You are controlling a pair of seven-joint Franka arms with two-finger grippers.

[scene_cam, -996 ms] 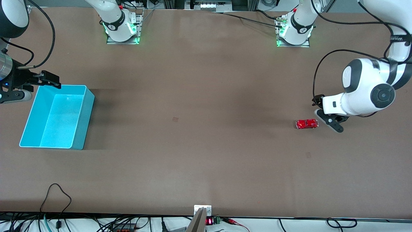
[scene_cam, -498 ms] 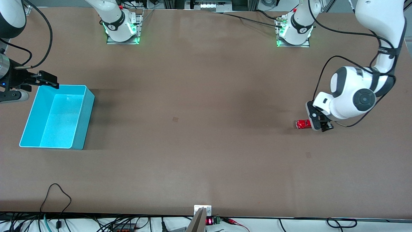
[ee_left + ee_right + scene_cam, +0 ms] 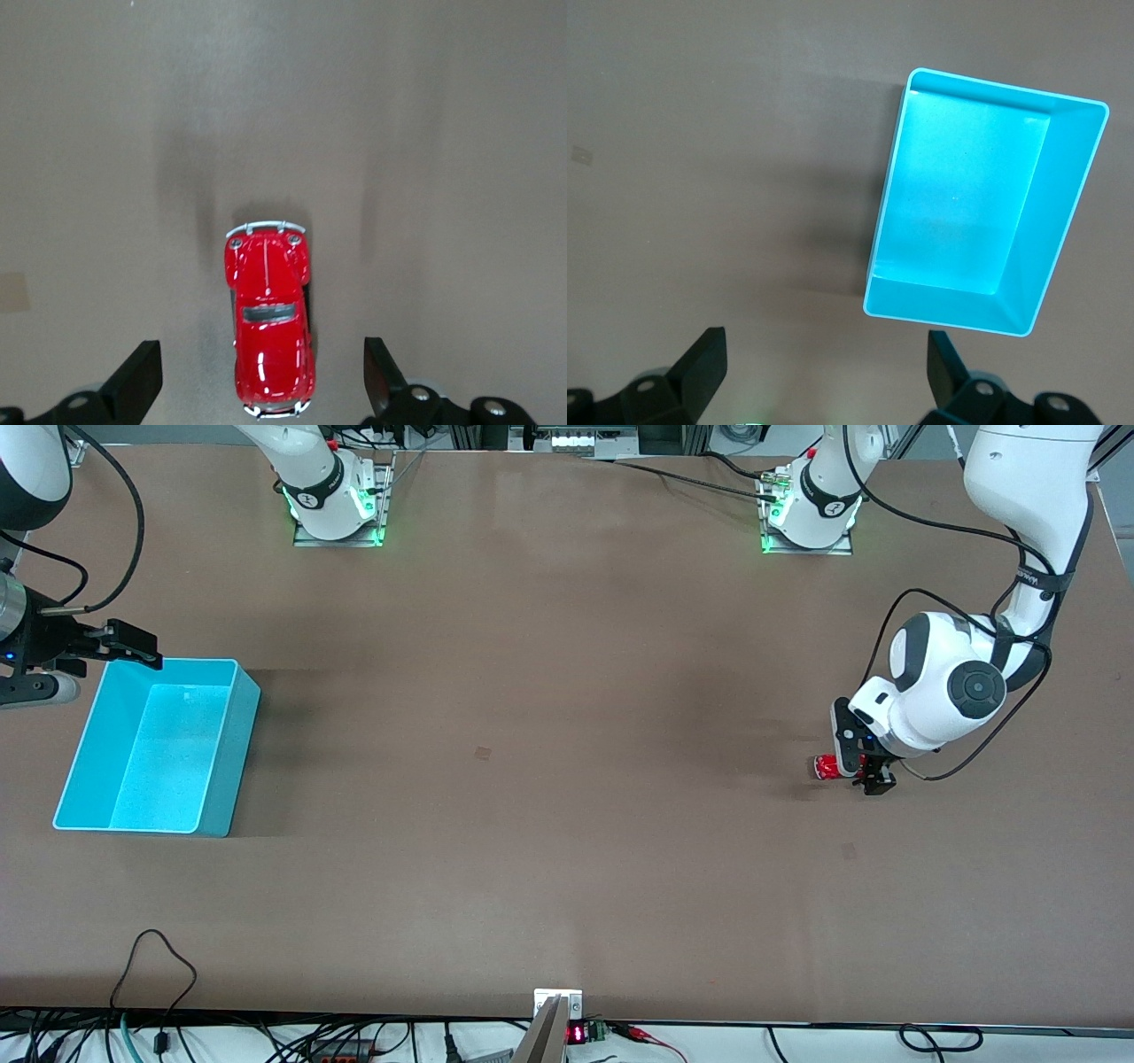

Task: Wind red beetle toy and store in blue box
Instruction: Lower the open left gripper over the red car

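The red beetle toy (image 3: 826, 767) stands on the brown table toward the left arm's end, partly hidden by my left gripper (image 3: 864, 769). In the left wrist view the toy (image 3: 267, 323) lies between the open fingers (image 3: 137, 381), with a clear gap on each side, and my left gripper (image 3: 261, 390) is low over its rear half. The blue box (image 3: 232, 753) stands empty at the right arm's end. My right gripper (image 3: 133, 646) is open and empty over the table by a corner of the box, which shows in the right wrist view (image 3: 961, 204) ahead of that gripper (image 3: 824, 376).
The two arm bases (image 3: 337, 509) (image 3: 811, 514) stand along the table's edge farthest from the camera. Small marks (image 3: 483, 753) (image 3: 849, 851) are on the tabletop. A black cable (image 3: 159, 957) loops onto the table's near edge.
My left gripper has moved from beside the toy to over it and turned, so its fingers now straddle the toy. The toy, the box and the right arm have hardly moved.
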